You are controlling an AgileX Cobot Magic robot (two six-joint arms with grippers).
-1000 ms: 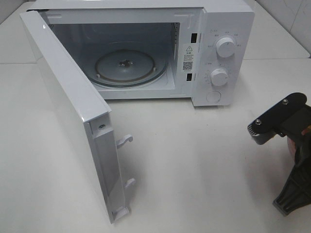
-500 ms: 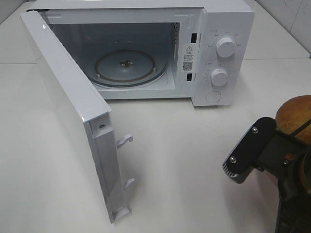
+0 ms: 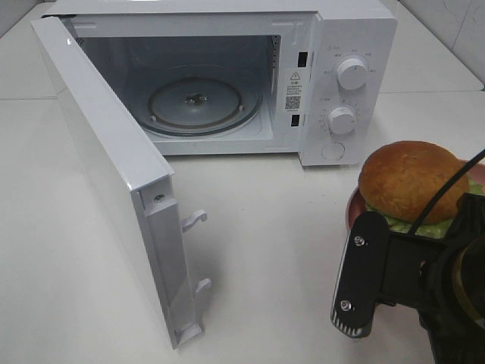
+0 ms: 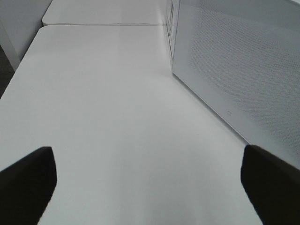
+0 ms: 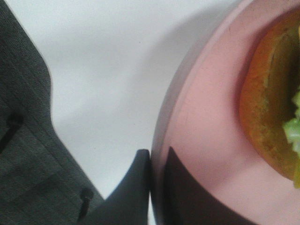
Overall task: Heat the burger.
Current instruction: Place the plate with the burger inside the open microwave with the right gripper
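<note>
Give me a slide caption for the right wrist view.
Right gripper shut on the rim of the pink plate holding the burger.

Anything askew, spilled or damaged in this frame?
Nothing stands out. The burger sits upright on the pink plate, whose rim the right hand pinches. The microwave door stands wide open, the glass turntable lies flat inside, and nothing is spilled. The left hand is open, holding nothing.

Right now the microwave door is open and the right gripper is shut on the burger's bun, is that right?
Not quite. The right gripper is shut on the rim of the plate, not the bun; the burger just sits on that plate, as the right wrist view shows. The microwave door is open.
</note>
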